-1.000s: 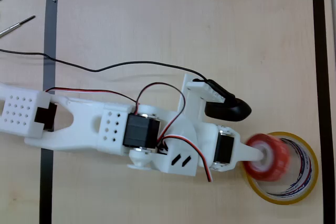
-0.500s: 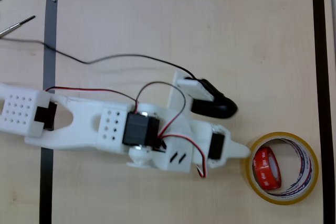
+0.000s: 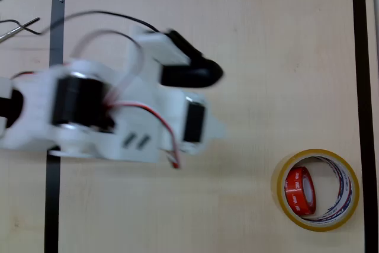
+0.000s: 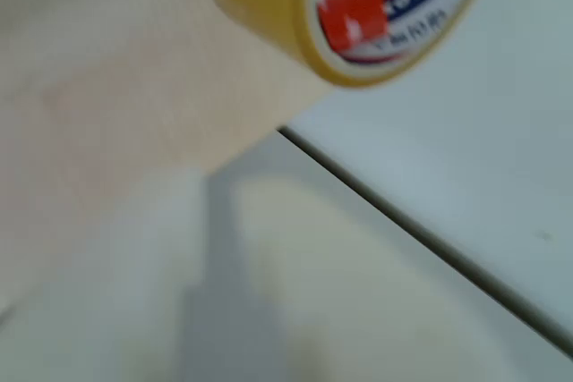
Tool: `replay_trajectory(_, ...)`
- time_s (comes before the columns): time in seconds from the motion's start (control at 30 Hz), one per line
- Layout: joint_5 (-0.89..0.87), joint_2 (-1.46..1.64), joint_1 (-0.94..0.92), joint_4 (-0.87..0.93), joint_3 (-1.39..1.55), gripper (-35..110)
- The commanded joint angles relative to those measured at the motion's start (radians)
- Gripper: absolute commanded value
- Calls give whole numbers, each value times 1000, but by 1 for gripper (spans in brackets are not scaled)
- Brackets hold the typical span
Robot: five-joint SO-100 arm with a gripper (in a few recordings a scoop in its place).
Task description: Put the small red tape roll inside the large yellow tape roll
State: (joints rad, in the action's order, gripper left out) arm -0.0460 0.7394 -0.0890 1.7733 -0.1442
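Tape now sat within tape: in the overhead view the small red tape roll [image 3: 298,191] stood on edge inside the large yellow tape roll [image 3: 318,189], toward nine o'clock of its hole, so the task looked done. A second earlier the gripper [image 3: 217,131] had held the red roll above the ring; it had since let go and swung off toward ten o'clock (motion-blurred, its opening impossible to judge), carrying nothing.
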Motion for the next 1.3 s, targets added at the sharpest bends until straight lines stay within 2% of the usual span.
replay_trajectory(0.0, -28, 347, -25, 38, 35, 0)
replay_trajectory(0.13, -20, 606, -5, 37, 288, 0)
replay_trajectory(0.27, -18, 894, -5, -12, 729, 0)
replay_trajectory(0.37, 2, 1382, -26, -459, 1517, 0)
replay_trajectory(0.4, 9, 1503, -26, -557, 1706, 0)
replay_trajectory(0.7, 43, 2065, -26, -833, 2620, 0)
replay_trajectory(0.9, 86, 2324, 5, -874, 2951, 0)
replay_trajectory(1.07, 112, 2591, 23, -833, 3180, 0)
replay_trajectory(1.27, 109, 2594, 11, -834, 3235, 0)
